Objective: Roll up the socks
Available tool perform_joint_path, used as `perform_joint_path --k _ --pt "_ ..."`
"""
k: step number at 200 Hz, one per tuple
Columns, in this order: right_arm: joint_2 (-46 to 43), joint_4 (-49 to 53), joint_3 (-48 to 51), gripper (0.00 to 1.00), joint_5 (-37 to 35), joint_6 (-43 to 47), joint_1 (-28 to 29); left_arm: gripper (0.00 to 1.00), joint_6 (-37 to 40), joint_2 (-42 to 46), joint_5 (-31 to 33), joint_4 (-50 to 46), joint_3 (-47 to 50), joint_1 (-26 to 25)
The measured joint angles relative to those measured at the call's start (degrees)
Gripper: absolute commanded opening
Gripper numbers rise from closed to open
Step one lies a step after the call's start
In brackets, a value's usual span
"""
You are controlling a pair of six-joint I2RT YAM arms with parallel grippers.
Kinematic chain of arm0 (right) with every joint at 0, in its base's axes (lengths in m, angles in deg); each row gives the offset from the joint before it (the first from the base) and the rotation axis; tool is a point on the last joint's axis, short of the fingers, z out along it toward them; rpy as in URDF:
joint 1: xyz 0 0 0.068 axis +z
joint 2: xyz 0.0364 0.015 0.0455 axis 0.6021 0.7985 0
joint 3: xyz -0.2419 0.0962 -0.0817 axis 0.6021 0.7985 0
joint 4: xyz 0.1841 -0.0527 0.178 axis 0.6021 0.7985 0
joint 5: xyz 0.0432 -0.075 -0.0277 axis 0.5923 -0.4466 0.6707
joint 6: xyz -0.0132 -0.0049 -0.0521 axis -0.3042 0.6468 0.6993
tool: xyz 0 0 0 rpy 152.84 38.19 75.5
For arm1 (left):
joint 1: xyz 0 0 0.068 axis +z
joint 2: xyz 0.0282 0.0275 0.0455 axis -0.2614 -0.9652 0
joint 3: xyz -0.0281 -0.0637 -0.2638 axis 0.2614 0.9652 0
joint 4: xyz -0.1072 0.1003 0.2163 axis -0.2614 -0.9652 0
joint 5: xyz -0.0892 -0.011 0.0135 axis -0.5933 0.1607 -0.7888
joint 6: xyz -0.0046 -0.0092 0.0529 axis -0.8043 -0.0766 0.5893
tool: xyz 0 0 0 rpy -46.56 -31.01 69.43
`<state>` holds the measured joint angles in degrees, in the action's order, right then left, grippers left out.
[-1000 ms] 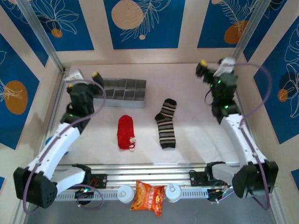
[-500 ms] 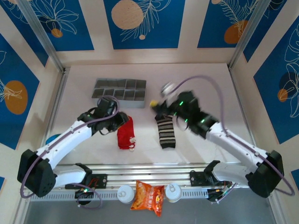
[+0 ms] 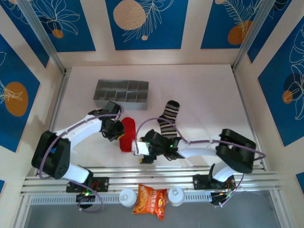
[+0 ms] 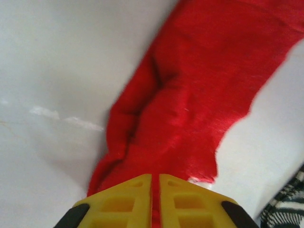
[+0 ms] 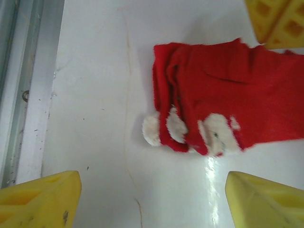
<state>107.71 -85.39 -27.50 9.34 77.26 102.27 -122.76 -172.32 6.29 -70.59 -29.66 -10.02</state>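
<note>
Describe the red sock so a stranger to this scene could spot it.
Start at the white table and find the grey divided tray toward its far left. Just in front of that tray lies the red sock, beside a striped sock. Unlike its neighbour, it is plain bright red with white patches at its near end.

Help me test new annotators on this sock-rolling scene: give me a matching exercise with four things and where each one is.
Things:
1. red sock
2. striped sock
3. snack packet
4. grey tray

Places:
A. nearer than the metal rail, between the arm bases
B. far left part of the table
C. pinched in the left gripper
D. lying unrolled, right of the red one

Pairs: 1-C, 2-D, 3-A, 4-B
</note>
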Motion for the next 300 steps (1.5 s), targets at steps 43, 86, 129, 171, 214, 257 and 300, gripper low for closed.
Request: perform_joint_path --k 43,86,129,171,214,257,300 --pt "8.33 -3.50 -5.57 0.65 -1.55 2.86 0.04 0.04 0.66 -5.66 -1.88 1.42 -0.02 0.22" --pt "11.08 -4.74 -7.43 0.54 -2.10 3.48 -0.13 0.03 2.62 -7.85 -3.30 2.25 -1.01 0.20" --pt "11.52 -4.72 -7.41 0.42 -3.15 3.19 -1.01 0.03 4.94 -9.46 -3.76 2.25 -2.75 0.11" --pt "11.93 -3.54 -7.45 0.26 -3.61 1.95 -2.29 0.07 6.97 -11.23 -3.74 2.29 -5.07 -0.83" --pt "12.57 -1.33 -8.35 0.17 -4.92 -0.52 -1.38 0.31 8.07 -10.60 -3.21 1.95 -6.95 -2.32" --pt "12.57 1.27 -9.60 0.09 -5.53 -5.09 -0.33 0.51 4.83 -2.32 -0.94 -0.66 -7.63 -2.49" --pt "12.46 5.42 -11.61 0.06 -2.95 -12.09 -0.22 0.55 -4.07 9.60 -1.18 -2.14 0.02 -2.45"
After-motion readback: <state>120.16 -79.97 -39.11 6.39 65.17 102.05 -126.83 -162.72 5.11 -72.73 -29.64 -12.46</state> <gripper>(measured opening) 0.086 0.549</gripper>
